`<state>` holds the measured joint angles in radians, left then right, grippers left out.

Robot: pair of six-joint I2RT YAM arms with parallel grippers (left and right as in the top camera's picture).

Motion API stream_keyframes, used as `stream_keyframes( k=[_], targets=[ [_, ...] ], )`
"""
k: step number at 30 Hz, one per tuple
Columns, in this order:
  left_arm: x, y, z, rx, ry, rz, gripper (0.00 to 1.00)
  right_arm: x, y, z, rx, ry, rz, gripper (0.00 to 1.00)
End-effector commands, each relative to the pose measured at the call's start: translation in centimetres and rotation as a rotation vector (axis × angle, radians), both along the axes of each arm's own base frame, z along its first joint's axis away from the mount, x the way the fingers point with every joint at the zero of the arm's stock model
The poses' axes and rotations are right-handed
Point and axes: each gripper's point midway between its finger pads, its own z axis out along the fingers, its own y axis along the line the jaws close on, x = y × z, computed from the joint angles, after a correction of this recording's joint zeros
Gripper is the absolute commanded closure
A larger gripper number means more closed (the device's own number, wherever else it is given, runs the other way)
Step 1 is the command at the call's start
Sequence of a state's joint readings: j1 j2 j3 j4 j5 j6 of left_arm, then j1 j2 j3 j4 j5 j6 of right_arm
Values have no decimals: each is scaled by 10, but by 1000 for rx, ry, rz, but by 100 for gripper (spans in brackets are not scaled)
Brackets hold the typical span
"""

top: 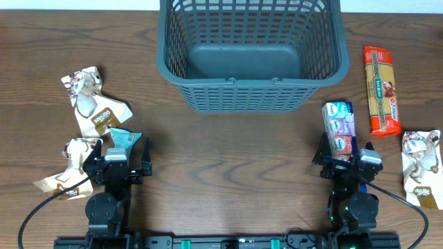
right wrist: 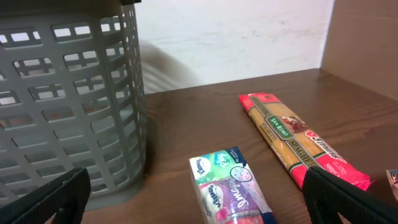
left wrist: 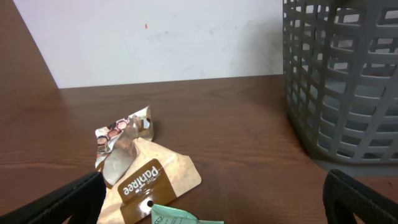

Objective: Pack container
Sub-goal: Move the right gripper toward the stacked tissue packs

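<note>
container [top: 249,97] stands empty at the table's far middle. left gripper [top: 118,149] and right gripper [top: 345,146] both gape, holding nothing. crumpled packets [top: 93,104] may slip from a pinch; the long spaghetti pack [top: 383,90] may catch the rim.

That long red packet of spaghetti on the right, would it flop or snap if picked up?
The spaghetti packet lies long, straight and flat, so it probably stays stiff rather than drooping. Its wrapper looks glossy, so it may slip between the right fingers. Gripped near one end, it would likely tip, and strands inside might crack.
</note>
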<state>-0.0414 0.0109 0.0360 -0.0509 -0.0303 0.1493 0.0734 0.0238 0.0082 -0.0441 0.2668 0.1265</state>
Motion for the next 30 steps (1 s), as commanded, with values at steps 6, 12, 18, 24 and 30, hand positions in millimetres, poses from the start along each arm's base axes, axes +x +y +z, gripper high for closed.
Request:
stream_keyframes(
  k=[6, 12, 18, 24, 30],
  targets=[
    [0, 1, -19, -14, 43, 6, 1, -1, -3, 0, 14, -4, -19, 1],
    [0, 1, -19, -14, 43, 6, 1, -1, -3, 0, 14, -4, -19, 1],
    [0, 1, -19, -14, 43, 6, 2, -1, -3, 0, 14, -4, -19, 1],
    [0, 1, -18, -14, 39, 6, 1, 0, 1, -1, 16, -4, 7, 1],
    [0, 1, -18, -14, 40, 6, 1, 0, 3, -1, 18, -4, 19, 1]
  ],
)
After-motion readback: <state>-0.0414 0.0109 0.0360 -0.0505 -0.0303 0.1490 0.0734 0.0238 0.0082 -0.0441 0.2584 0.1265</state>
